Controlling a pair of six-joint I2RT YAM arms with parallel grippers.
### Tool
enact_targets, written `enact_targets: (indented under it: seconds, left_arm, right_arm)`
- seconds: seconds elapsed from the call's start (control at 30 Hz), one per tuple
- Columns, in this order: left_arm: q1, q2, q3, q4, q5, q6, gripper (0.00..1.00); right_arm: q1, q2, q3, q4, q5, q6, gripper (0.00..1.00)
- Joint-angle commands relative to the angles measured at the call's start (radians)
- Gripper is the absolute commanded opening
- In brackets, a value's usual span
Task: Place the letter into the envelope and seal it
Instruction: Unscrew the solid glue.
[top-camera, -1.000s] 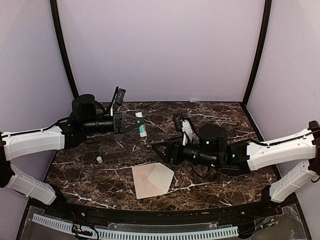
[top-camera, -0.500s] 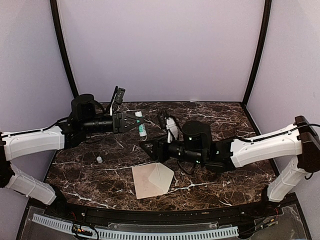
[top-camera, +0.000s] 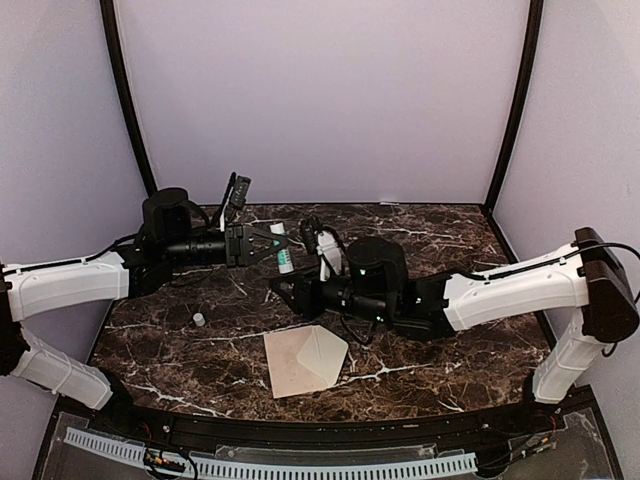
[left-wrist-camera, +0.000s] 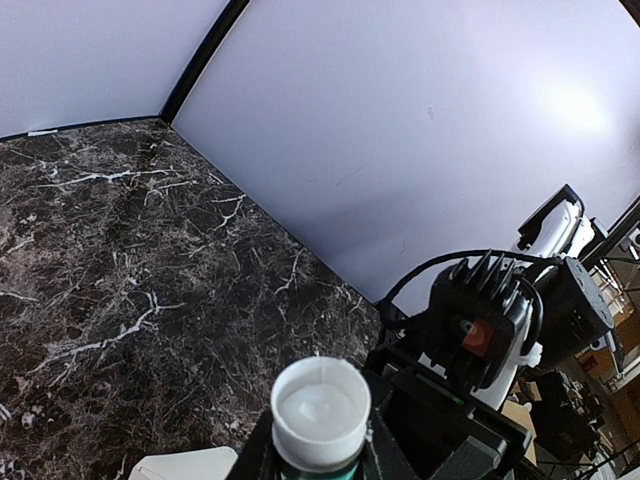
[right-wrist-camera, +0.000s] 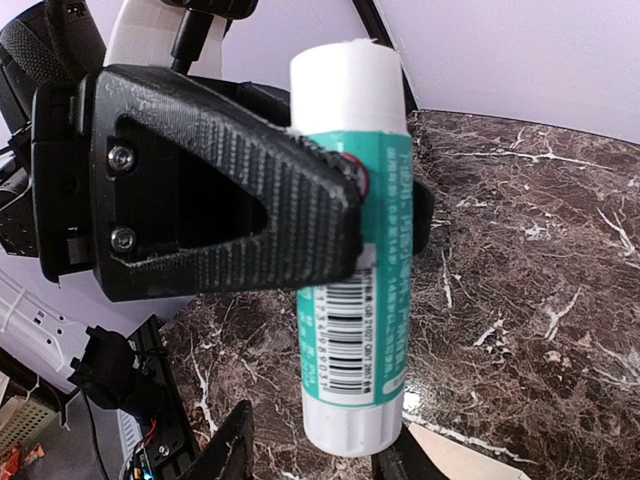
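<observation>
The cream envelope (top-camera: 305, 360) lies flat near the table's front, its triangular flap open and pointing right. The letter is not visible as a separate sheet. My left gripper (top-camera: 272, 246) hangs above the table's back left, shut on a green-and-white glue stick (top-camera: 284, 252) that it holds upright. The left wrist view looks down on the stick's white top (left-wrist-camera: 320, 410). My right gripper (right-wrist-camera: 318, 455) has reached the stick's lower end (right-wrist-camera: 360, 300). Its jaws stand on either side of the white base, open, with a gap on the left.
A small white cap (top-camera: 198, 319) stands on the dark marble table (top-camera: 450, 240) at the left. Pale lilac walls close in the back and sides. The right arm (top-camera: 500, 290) stretches across the middle of the table.
My right arm has swung left from the table's middle up to the glue stick, and its jaws have narrowed. The left gripper and the envelope have not moved.
</observation>
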Motion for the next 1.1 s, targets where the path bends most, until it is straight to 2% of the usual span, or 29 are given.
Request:
enact_targets:
  seconds: [0.0, 0.27, 0.83, 1.07]
  left_arm:
    - [0.0, -0.007, 0.006, 0.016, 0.024, 0.016, 0.0]
    - [0.0, -0.001, 0.009, 0.012, 0.029, 0.017, 0.0]
    - [0.0, 0.005, 0.013, 0.016, 0.047, 0.013, 0.0]
    - [0.0, 0.007, 0.013, 0.014, 0.046, 0.012, 0.0]
  right_arm:
    - [-0.011, 0.02, 0.035, 0.033, 0.016, -0.002, 0.35]
    - [-0.014, 0.018, 0.043, 0.021, 0.028, -0.008, 0.29]
    - [-0.038, 0.002, 0.039, 0.011, 0.034, -0.001, 0.34]
    - [-0.038, -0.003, 0.03, 0.022, 0.011, -0.009, 0.15]
